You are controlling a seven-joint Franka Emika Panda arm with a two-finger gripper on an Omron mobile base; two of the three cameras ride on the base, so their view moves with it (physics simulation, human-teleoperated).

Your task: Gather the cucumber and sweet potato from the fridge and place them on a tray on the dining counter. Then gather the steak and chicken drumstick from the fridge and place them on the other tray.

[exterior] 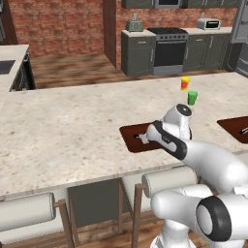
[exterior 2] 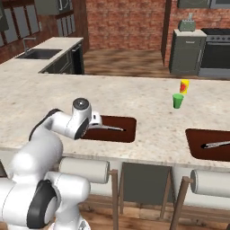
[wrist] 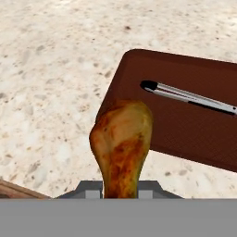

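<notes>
Gripper (wrist: 121,192) clamped on the narrow bone end of the chicken drumstick (wrist: 121,147); the fat browned end points away from the hand. In the hand view the drumstick hangs over pale speckled dining counter (wrist: 51,83), just beside the near corner of a dark brown tray (wrist: 185,125). A slim metal utensil with a dark tip (wrist: 187,96) lies flat on that tray.

Base views: white arm reaches over the counter edge to the near tray (exterior 2: 128,130), hand at the tray's side. A second brown tray (exterior 2: 197,143), well apart along the counter, also carries a metal utensil (exterior 2: 218,144). Between and behind the trays stand a green cup (exterior 2: 178,100) and a yellow-and-red container (exterior 2: 184,86), near each other. Stools with pale cushions sit under the counter overhang.
</notes>
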